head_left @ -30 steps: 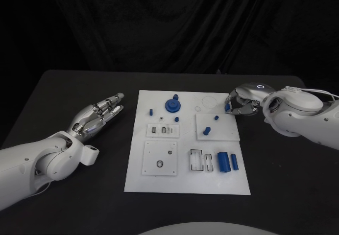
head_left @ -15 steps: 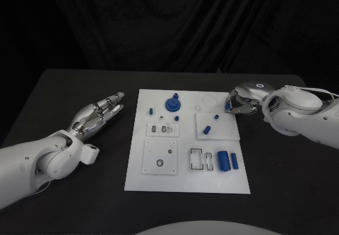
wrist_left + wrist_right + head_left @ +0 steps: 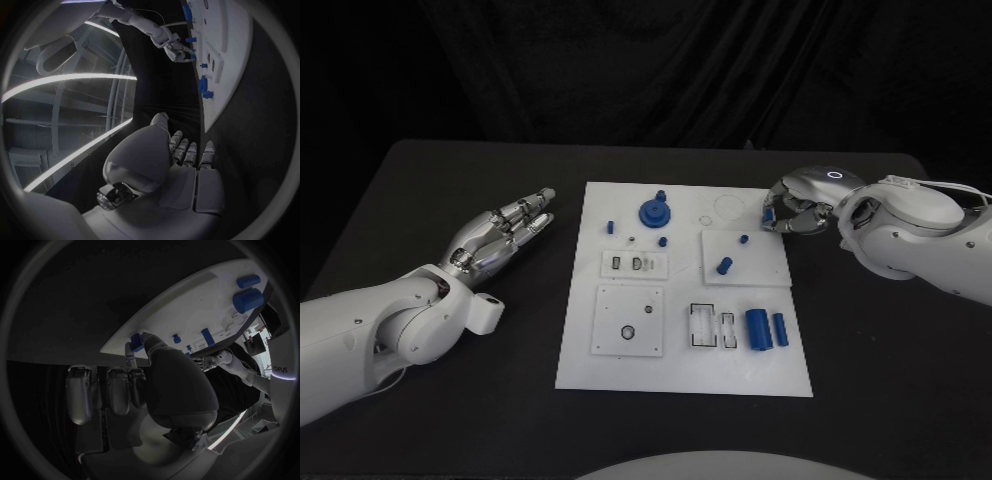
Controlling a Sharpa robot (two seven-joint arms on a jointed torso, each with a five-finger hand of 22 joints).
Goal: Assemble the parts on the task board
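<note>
Looking down from the head view, a flat white plastic task board [image 3: 684,300] lies in the middle of the black desk [image 3: 430,190]. Small blue plastic parts stand or lie on it: a round blue knob [image 3: 652,213] near the far edge, a short blue peg [image 3: 723,266] at mid-board, and two blue cylinders [image 3: 764,328] lying side by side near the right edge. The silver left hand [image 3: 506,232] rests well left of the board, fingers straight and apart, holding nothing. The silver right hand [image 3: 793,213] sits at the board's far right corner, fingers curled around a small blue piece [image 3: 767,214].

In the left wrist view, the left hand [image 3: 187,155] is flat, palm empty.

In the right wrist view, the right hand [image 3: 134,385] pinches the blue piece [image 3: 137,342] between thumb and fingertip.

The parts look light, rigid and smooth, probably slippery; pinching across their sides seems best.
</note>
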